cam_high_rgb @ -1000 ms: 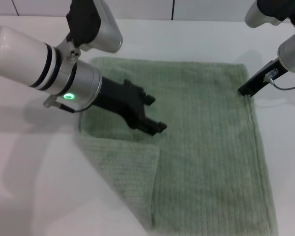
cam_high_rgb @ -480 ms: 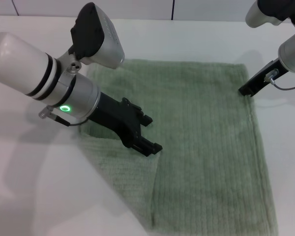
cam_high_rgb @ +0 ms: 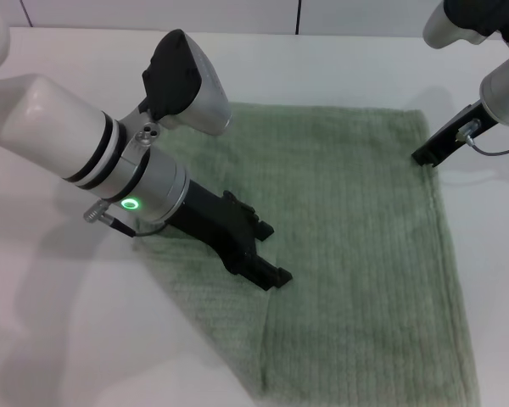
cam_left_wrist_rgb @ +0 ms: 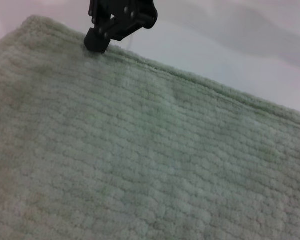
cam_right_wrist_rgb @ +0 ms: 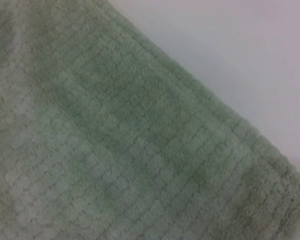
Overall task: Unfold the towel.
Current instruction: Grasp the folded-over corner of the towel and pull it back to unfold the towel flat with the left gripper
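Head view: a plain white table (cam_high_rgb: 59, 339) fills the scene, with a strip of white wall panelling along the far edge. One towel (cam_high_rgb: 356, 254), pale sage green and ribbed, lies spread flat over the middle and right of the table, its left part folded over in a second layer whose edge runs down toward the near side. Two arms are in sight. The left gripper (cam_high_rgb: 267, 273), black, reaches down from the left onto the towel's folded part, its tips at the fold edge; its fingers are apart. The right gripper (cam_high_rgb: 424, 156) rests at the towel's far right corner, tips touching the hem; its finger state cannot be told.

Left wrist view: one broad stretch of the towel (cam_left_wrist_rgb: 140, 160) with its hemmed edge against the white table (cam_left_wrist_rgb: 250, 55). The right gripper (cam_left_wrist_rgb: 96, 42) shows farther off, its black tip pressed at the towel's corner.

Right wrist view: only the towel (cam_right_wrist_rgb: 100, 150), close up, and one corner of bare table (cam_right_wrist_rgb: 240, 55) beyond its hem.
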You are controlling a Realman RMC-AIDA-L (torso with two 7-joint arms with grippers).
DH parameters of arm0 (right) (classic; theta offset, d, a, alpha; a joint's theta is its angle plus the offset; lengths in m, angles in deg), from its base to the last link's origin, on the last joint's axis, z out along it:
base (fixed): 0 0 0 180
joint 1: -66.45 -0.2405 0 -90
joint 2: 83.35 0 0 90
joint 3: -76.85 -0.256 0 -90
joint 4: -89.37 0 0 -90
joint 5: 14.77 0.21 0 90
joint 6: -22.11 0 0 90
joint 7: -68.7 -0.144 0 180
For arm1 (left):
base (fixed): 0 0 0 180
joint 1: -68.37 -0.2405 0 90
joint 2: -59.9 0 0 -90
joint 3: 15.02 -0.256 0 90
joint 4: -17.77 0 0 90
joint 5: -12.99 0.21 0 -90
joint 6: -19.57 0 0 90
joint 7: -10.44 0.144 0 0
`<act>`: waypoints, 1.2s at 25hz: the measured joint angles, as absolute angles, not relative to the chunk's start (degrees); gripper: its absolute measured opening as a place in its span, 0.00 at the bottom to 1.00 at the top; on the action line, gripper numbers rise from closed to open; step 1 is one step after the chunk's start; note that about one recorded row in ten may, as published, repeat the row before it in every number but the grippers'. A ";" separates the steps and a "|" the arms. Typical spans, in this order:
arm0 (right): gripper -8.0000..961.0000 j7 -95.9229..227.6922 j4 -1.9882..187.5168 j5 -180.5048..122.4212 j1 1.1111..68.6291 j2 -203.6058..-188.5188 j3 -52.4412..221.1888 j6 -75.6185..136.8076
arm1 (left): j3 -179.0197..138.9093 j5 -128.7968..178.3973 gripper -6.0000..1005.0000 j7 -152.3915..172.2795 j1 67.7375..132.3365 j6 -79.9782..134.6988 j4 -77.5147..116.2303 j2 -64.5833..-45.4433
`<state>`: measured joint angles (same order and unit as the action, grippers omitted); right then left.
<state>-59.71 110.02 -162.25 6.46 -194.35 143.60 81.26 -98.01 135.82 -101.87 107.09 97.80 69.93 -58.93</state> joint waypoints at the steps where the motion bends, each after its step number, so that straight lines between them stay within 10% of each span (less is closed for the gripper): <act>1: 0.01 -59.71 110.02 -162.25 6.46 -194.35 143.60 81.26 | -98.27 135.67 0.72 -102.27 107.12 97.78 69.88 -58.93; 30: 0.01 -59.71 109.67 -162.25 6.22 -194.43 143.70 81.22 | -100.71 135.86 0.65 -103.29 107.33 95.50 68.30 -58.65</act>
